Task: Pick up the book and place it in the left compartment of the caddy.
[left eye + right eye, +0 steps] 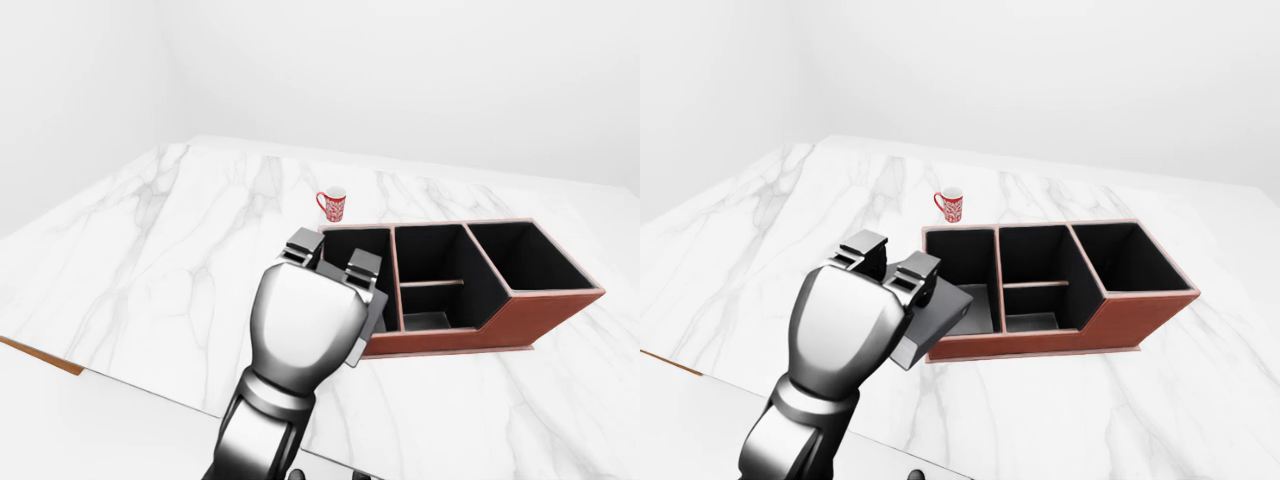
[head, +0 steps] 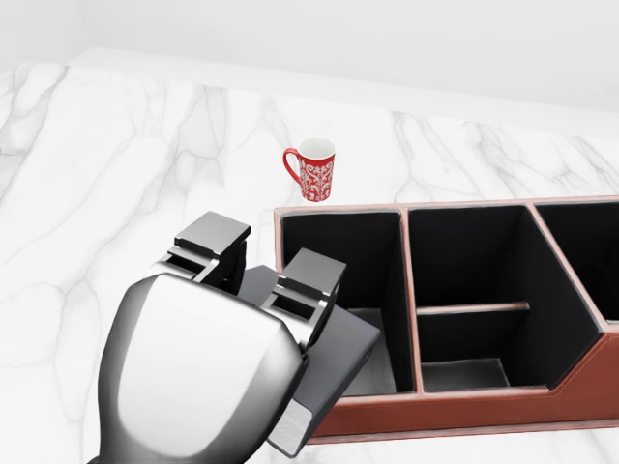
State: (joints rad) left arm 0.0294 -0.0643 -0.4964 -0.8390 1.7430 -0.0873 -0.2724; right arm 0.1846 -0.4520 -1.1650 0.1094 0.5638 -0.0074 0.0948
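1. Left robot hand (image 2: 253, 290) is closed round the book (image 2: 338, 353), fingers (image 2: 308, 280) on its top face; the chrome back of the hand fills the lower left of the head view.
2. Book is a grey slab, tilted, held over the caddy's (image 2: 464, 411) near-left corner; its far end hangs above the left compartment (image 2: 338, 251), its near end sticks out past the caddy's near wall. No title or print readable on the cover or page edge.
3. Caddy: reddish-brown outside, black inside, sits on the white marble worktop (image 2: 116, 174). Left compartment holds nothing but the book's overhanging end; the middle one is split by a low divider (image 2: 474, 308); a right compartment (image 1: 520, 258) runs to the caddy's right end.
4. Red mug (image 2: 311, 168) with white floral pattern stands upright on the worktop just beyond the caddy's far-left corner, handle to the left, apart from the caddy. No lettering legible.
5. Right robot hand not visible in any view.
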